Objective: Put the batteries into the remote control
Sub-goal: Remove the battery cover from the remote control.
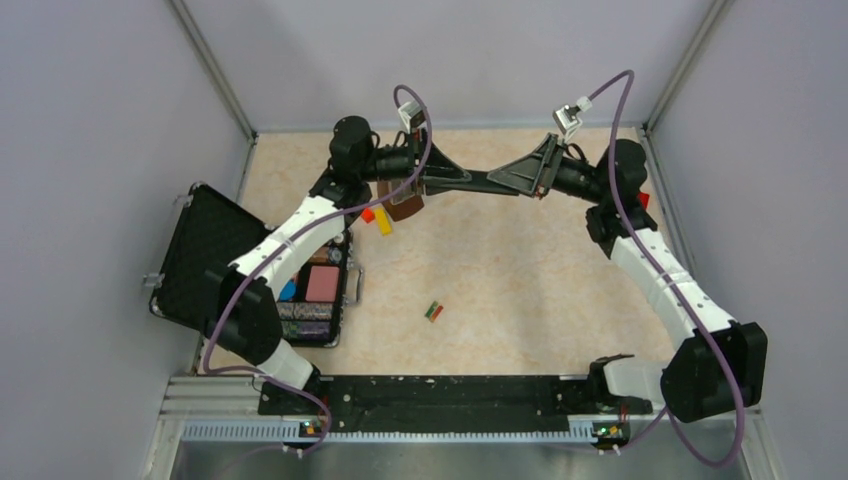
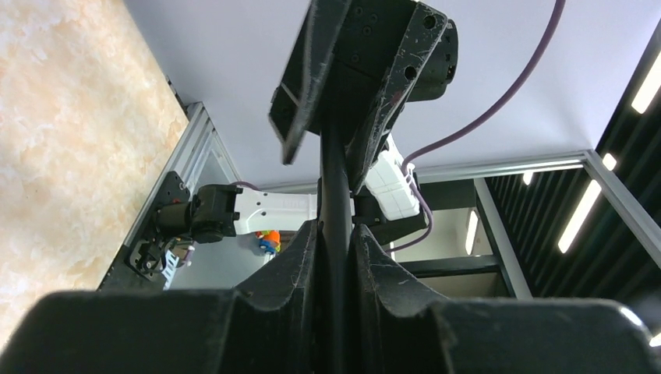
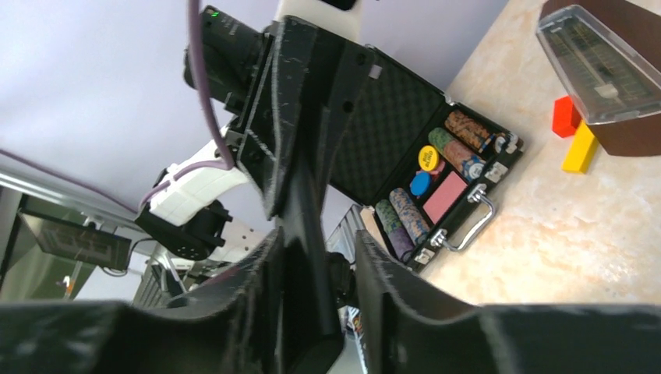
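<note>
The remote control is a slim black bar held in the air at the back of the table, between my two grippers. My left gripper is shut on one end of it; in the left wrist view the bar is pinched between the fingers. My right gripper surrounds the other end; in the right wrist view the bar lies against one finger, with a gap to the other. The batteries, small and striped green and red, lie on the table's middle, away from both grippers.
An open black case with poker chips lies at the left. A brown metronome stands below the left gripper, with a red block and a yellow block beside it. Walls enclose the table.
</note>
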Controlling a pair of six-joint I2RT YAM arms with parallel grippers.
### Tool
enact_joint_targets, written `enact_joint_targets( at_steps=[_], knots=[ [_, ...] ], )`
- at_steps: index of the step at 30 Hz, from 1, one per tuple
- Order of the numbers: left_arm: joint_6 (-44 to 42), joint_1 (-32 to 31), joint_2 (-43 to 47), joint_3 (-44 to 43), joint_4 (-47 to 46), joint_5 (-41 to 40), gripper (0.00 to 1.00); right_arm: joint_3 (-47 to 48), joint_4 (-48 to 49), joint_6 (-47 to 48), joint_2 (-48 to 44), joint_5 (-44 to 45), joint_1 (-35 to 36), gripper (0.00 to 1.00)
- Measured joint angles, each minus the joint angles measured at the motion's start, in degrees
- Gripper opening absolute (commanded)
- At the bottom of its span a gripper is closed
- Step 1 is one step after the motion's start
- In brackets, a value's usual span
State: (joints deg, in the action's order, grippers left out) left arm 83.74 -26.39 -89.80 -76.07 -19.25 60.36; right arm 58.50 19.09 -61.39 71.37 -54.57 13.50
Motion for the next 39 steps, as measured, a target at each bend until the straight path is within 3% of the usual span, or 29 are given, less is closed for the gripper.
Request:
enact_joint_targets(
  at_steps=[5,12,22,39],
  knots=[
    [0.4,0.1,-0.9,0.0,0.0,0.3,0.0,-1.5,2.6,-1.3,-0.5,-0.6,0.0,0.21],
    [0.6,0.5,-1.9,0.0,-0.1,1.8,0.0,-3.0,2.8,-1.4,-1.4,-0.7,0.0,0.0],
    [-2.6,2.4,-2.3,0.0,1.8,4.8,0.0,-2.9,1.0,0.5,0.1,-1.2,0.8,0.0],
    [-8.3,5.8,-2.1,0.0,7.7,4.6,0.0,-3.5,3.4,-1.7,3.5,1.2,1.9,0.14]
  ],
)
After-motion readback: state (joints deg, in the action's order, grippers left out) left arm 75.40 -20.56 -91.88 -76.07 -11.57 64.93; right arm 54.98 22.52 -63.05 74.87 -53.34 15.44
